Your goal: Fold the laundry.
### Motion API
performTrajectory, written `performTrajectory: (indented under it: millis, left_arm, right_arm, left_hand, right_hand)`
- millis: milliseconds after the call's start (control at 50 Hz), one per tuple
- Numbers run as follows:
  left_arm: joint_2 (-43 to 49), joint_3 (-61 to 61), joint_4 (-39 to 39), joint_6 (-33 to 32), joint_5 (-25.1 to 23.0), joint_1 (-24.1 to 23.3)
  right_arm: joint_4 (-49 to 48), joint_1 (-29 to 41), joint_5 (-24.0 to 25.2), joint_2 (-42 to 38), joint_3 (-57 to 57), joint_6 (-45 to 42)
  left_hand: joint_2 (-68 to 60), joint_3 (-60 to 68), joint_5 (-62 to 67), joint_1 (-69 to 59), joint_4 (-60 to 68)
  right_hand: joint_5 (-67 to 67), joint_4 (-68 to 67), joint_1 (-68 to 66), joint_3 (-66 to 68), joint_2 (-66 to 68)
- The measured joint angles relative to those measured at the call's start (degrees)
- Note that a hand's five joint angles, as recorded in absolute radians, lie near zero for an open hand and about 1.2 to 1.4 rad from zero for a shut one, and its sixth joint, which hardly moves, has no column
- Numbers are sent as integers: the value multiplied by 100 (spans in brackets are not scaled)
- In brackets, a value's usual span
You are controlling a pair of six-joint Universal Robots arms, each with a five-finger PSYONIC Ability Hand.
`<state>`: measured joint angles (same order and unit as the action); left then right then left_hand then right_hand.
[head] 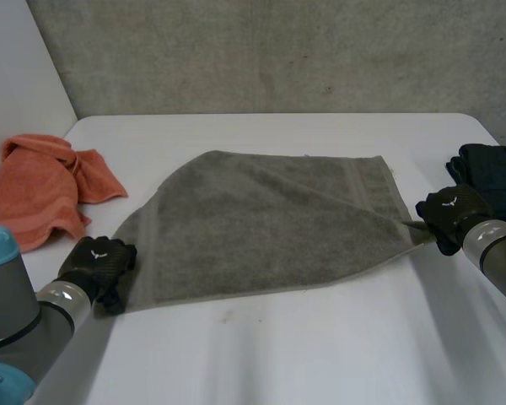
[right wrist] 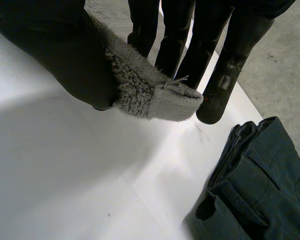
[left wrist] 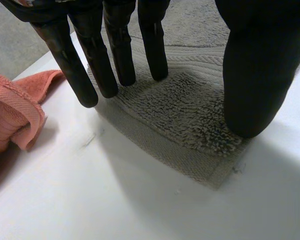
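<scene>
A grey towel [head: 261, 224] lies spread on the white table [head: 320, 346], with one layer folded over on a slant. My left hand [head: 97, 263] is at its near left corner. In the left wrist view that hand [left wrist: 120, 50] is open: straight fingers and the thumb stand on the flat corner of the towel [left wrist: 185, 110] without lifting it. My right hand [head: 451, 215] is at the towel's right corner. In the right wrist view this hand [right wrist: 55, 45] pinches the corner of the towel [right wrist: 155, 92] between thumb and fingers, just above the table.
A crumpled orange towel [head: 38, 190] lies at the table's left edge, close beside my left hand, its edge [left wrist: 12, 115] near the fingertips. Dark blue trousers [head: 493, 173] lie at the right edge, just beyond my right hand [right wrist: 255, 185]. A grey wall stands behind.
</scene>
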<state>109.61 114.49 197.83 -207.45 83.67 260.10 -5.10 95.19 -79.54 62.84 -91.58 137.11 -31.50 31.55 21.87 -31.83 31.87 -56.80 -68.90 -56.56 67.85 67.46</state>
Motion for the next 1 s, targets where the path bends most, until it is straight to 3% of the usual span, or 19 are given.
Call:
performTrajectory:
  millis: [260, 280, 440, 540, 700, 780, 900, 1000]
  left_arm:
    - [184, -154, 56, -238, -13, -3]
    - [205, -162, 56, -267, -14, -3]
    - [249, -194, 55, -344, -24, -8]
    - [111, -207, 55, -345, -17, -7]
    - [-1068, -155, -77, -302, -7, 80]
    - [-1686, -177, -290, -282, -17, 107]
    - [-3034, -558, -1153, -236, -81, 157]
    - [-3526, -941, -1552, -111, -219, 157]
  right_arm:
    - [0, 0, 0, 2, -34, 0]
    - [0, 0, 0, 4, -39, 0]
    - [0, 0, -1, 9, -58, 0]
    - [6, -4, -6, 26, -59, -1]
    - [442, -23, -13, 311, 16, -149]
    - [951, -26, 12, 758, 127, -283]
    - [2335, -25, 149, 2091, 753, -547]
    - [2863, -28, 310, 2537, 1237, -591]
  left_hand:
    - [-1150, 1122, 967, -1128, 1095]
    - [-1883, 1852, 1692, -1602, 1836]
    - [-3529, 3497, 3423, -2832, 3519]
    - [-3687, 3648, 3485, -2951, 3672]
    - [-3692, 3648, 3485, -2951, 3676]
    - [-3693, 3648, 3485, -2951, 3676]
    - [-3704, 3670, 3485, -2951, 3677]
    - [-3708, 3672, 3485, -2951, 3678]
  right_hand:
    - [1, 0, 0, 0, 0]
    - [0, 0, 0, 0, 0]
    - [0, 0, 0, 0, 0]
    - [0, 0, 0, 0, 0]
    - [0, -1, 0, 0, 0]
    - [0, -1, 0, 0, 0]
    - [0, 0, 0, 0, 0]
    - [0, 0, 0, 0, 0]
